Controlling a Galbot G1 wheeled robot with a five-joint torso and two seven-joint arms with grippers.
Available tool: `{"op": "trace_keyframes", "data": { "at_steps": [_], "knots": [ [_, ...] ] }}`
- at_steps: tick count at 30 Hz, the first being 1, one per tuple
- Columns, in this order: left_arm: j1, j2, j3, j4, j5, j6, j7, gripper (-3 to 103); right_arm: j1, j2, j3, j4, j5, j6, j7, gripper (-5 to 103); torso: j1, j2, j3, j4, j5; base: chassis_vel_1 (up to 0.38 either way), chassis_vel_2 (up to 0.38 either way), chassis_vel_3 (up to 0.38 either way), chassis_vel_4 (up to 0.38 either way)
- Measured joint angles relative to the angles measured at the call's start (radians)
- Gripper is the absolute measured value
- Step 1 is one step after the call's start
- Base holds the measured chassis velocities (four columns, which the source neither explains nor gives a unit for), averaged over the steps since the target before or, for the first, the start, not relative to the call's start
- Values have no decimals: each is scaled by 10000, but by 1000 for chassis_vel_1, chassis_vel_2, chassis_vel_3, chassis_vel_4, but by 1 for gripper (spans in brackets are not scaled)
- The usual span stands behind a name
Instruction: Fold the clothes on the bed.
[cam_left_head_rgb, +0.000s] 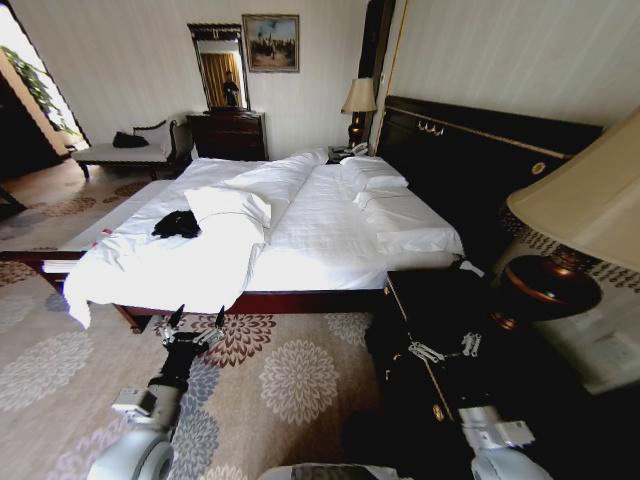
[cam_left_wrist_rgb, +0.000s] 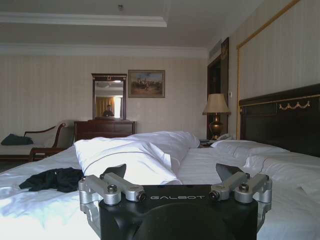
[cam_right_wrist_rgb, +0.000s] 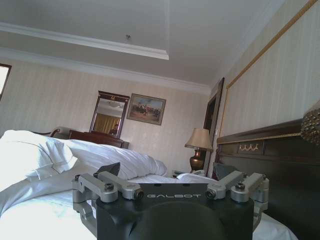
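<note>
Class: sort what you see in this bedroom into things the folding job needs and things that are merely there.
Needed: black T-shirt crumpled on the bed; left gripper and right gripper, both open, short of the bed.

Merely there: pillows, bedside lamp, mirror, painting, chaise.

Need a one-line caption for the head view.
Both open grippers, left and right, short of the bed; T-shirt crumpled.

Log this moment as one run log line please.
phase: approach | crumpled black cotton T-shirt on white-duvet bed, unfolded | left gripper open, short of bed | right gripper open, by nightstand
</note>
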Motion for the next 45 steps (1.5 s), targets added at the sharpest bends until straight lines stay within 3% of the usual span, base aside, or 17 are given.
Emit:
{"op": "trace_keyframes", "data": {
  "at_steps": [21, 32, 45],
  "knots": [
    [-407, -452, 253, 121, 369, 165, -1, 100, 263, -208, 100, -45, 459, 162, 105, 100, 1, 0, 1, 0, 0, -135, 131, 136, -139],
    [-670, 1, 34, 106, 4, 314, -21, 100, 179, 161, -18, -84, 174, 295, 41, 100, 0, 0, 0, 1, -1, -138, 139, 131, -143],
    [-882, 12, 230, 196, -2, 427, -40, 100, 185, 303, -30, -112, 32, 377, -9, 100, 2, -1, 1, 0, 0, -166, 155, 160, -151]
  ]
}}
